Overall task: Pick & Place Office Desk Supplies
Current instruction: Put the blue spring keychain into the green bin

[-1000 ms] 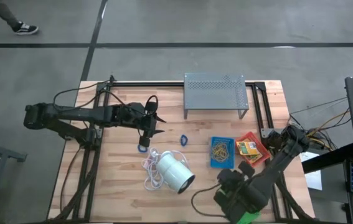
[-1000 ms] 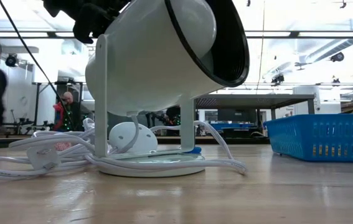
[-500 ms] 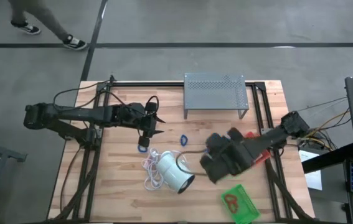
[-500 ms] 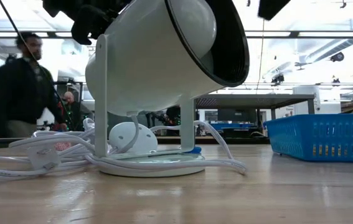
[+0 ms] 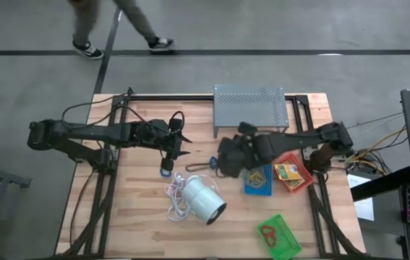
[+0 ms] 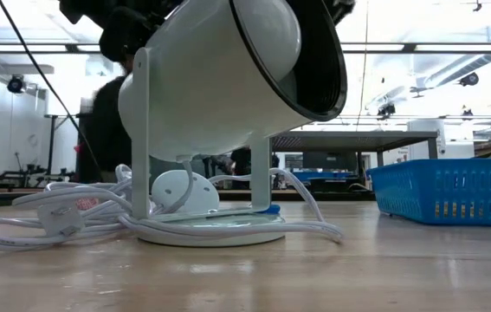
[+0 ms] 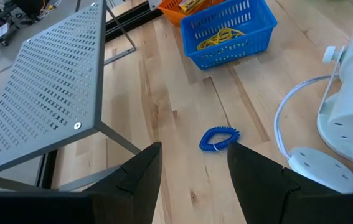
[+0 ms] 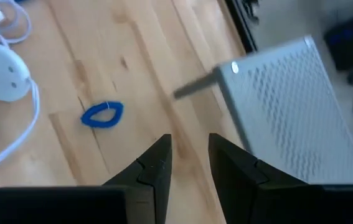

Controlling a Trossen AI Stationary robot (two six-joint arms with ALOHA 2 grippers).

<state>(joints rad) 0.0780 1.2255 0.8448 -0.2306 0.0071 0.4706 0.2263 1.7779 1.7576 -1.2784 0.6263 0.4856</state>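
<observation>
Right wrist view shows the small blue loop [image 8: 102,115] flat on the tabletop [image 8: 132,74], probably light and springy, best pinched across its thin rim, ahead of the right pincer [image 8: 188,163], slightly parted and empty

Past the right gripper's [image 8: 187,163] parted, empty fingers [image 8: 152,163], a small blue loop [image 8: 102,114] lies on the wooden bench [image 8: 132,56], between white cord [image 8: 15,134] and the grey perforated stand [image 8: 294,106].
</observation>
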